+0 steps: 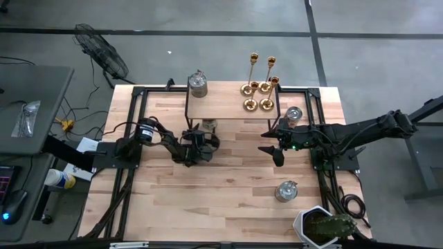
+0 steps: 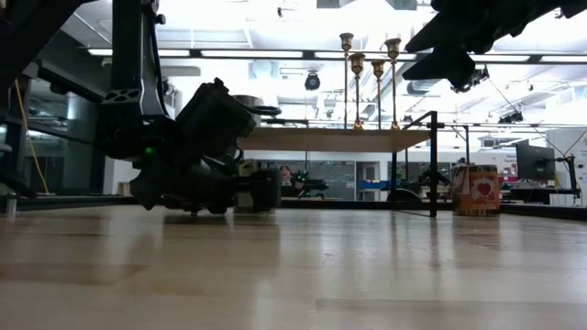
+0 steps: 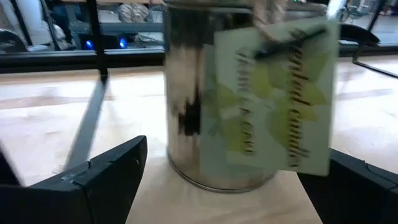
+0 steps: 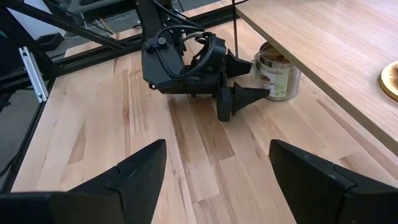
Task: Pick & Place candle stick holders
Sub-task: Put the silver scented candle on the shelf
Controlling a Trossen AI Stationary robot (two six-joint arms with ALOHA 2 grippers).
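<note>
Several gold candle stick holders (image 1: 259, 88) stand on their round bases on the right part of a raised wooden shelf (image 1: 221, 107); they also show in the low view (image 2: 367, 64). My left gripper (image 3: 227, 196) is low on the table under the shelf's near edge. It is open, with its fingers on either side of a silver jar with a green label (image 3: 211, 118), and a gap shows on each side. My right gripper (image 1: 271, 149) hangs open above the table's middle, right of the left one, with nothing between its fingers (image 4: 214, 180).
A lidded silver jar (image 1: 198, 84) stands on the shelf's far left. Two more jars (image 1: 293, 114) (image 1: 286, 190) stand on the table's right side. A potted plant (image 1: 322, 225) sits at the near right corner. The shelf's black legs (image 2: 432, 165) stand close to both arms.
</note>
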